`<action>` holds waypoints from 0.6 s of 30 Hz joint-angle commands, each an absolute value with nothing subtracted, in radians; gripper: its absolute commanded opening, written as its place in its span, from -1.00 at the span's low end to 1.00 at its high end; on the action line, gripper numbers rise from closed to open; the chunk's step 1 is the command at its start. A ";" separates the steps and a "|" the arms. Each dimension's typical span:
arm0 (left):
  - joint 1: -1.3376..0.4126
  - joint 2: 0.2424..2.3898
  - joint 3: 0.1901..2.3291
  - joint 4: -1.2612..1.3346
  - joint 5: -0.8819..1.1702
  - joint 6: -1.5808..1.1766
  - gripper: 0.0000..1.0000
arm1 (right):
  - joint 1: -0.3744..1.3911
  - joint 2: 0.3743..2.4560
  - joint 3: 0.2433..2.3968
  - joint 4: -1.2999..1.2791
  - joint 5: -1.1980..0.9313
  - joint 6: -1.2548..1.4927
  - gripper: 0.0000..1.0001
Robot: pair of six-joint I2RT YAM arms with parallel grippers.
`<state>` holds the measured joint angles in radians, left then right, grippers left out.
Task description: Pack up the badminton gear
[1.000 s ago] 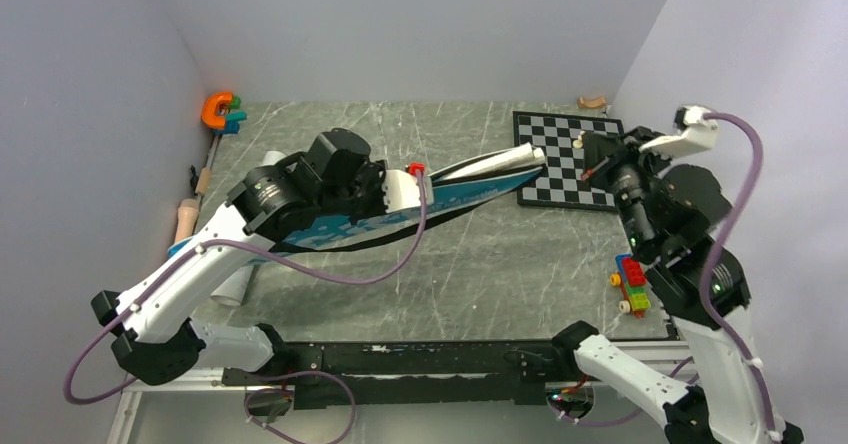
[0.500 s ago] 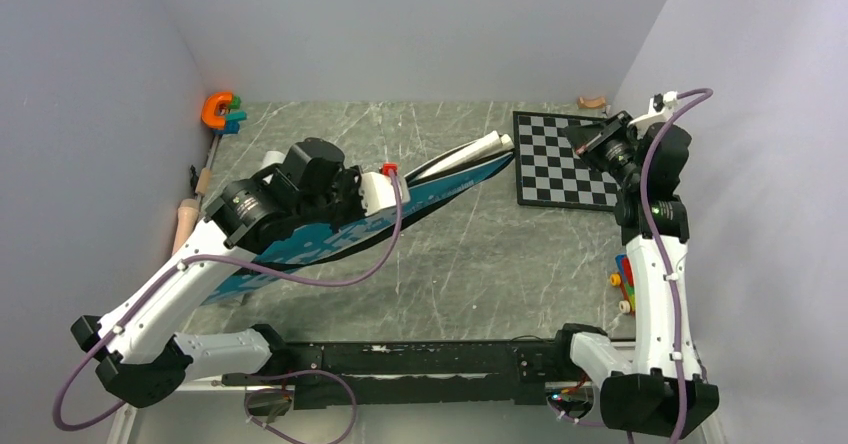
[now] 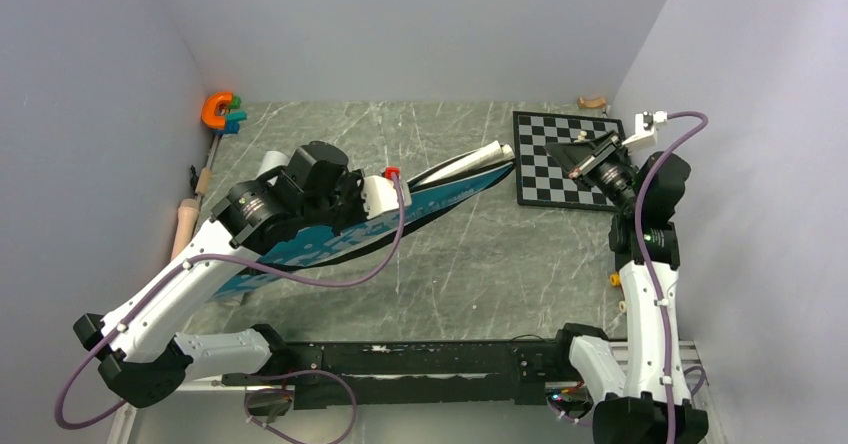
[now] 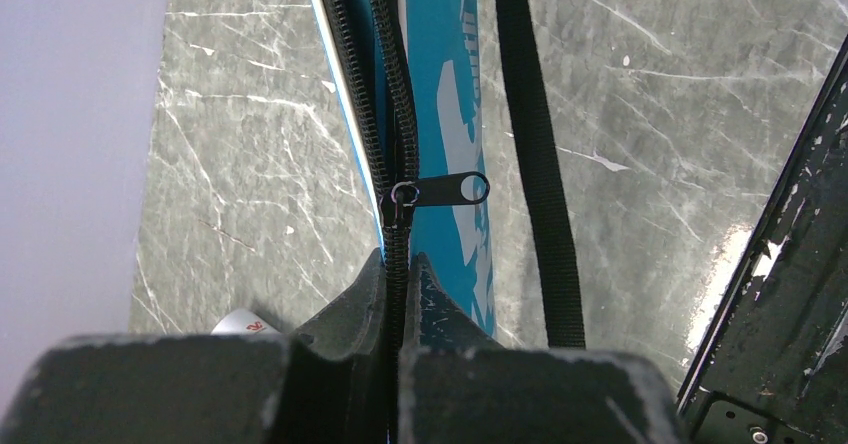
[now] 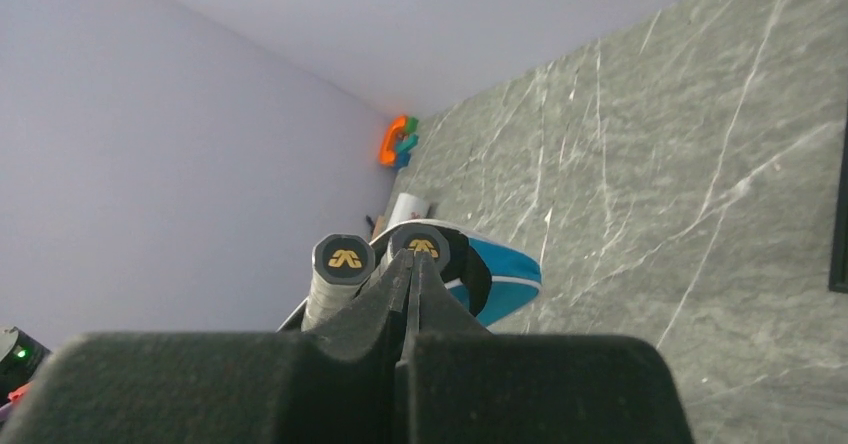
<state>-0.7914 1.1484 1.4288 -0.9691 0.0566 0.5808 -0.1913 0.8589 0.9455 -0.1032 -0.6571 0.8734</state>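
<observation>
The blue "SPORT" bag [image 3: 440, 196] hangs tilted above the table, its handle end pointing at the chessboard. My left gripper [image 3: 325, 214] is shut on the bag's zipper edge [image 4: 400, 259], just behind the zipper pull [image 4: 440, 189]. The black strap [image 4: 535, 164] runs beside it. Two white racket handles [image 3: 480, 156] stick out of the bag's narrow end; their butt caps [image 5: 345, 257] face my right gripper [image 5: 412, 256]. That gripper [image 3: 580, 154] is shut and empty over the chessboard's left part, apart from the handles. The white tube [image 3: 270, 164] lies behind my left arm. No shuttlecocks show.
The chessboard [image 3: 560, 179] lies at the back right. An orange clamp [image 3: 215, 109] sits in the back left corner. Wooden pieces lie along the left wall [image 3: 185, 219] and at the back right [image 3: 593, 101]. Coloured toy bricks [image 3: 615, 279] peek out behind my right arm.
My left arm has drawn the bag and handles back to the left, away from the chessboard. My right arm has come lower and turned, its gripper still over the chessboard.
</observation>
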 commanded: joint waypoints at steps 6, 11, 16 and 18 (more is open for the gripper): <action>-0.790 1.124 1.466 -0.886 0.103 0.586 -1.00 | -0.119 0.900 0.937 -0.042 -0.673 0.874 -1.00; -0.789 1.133 1.480 -0.899 0.111 0.598 -1.00 | -0.058 0.953 0.994 -0.087 -0.632 0.817 -1.00; -0.790 1.136 1.486 -0.896 0.103 0.602 -1.00 | 0.017 0.963 1.013 -0.137 -0.607 0.789 -1.00; -0.789 1.137 1.485 -0.894 0.103 0.602 -1.00 | 0.048 0.961 1.017 -0.168 -0.599 0.778 -1.00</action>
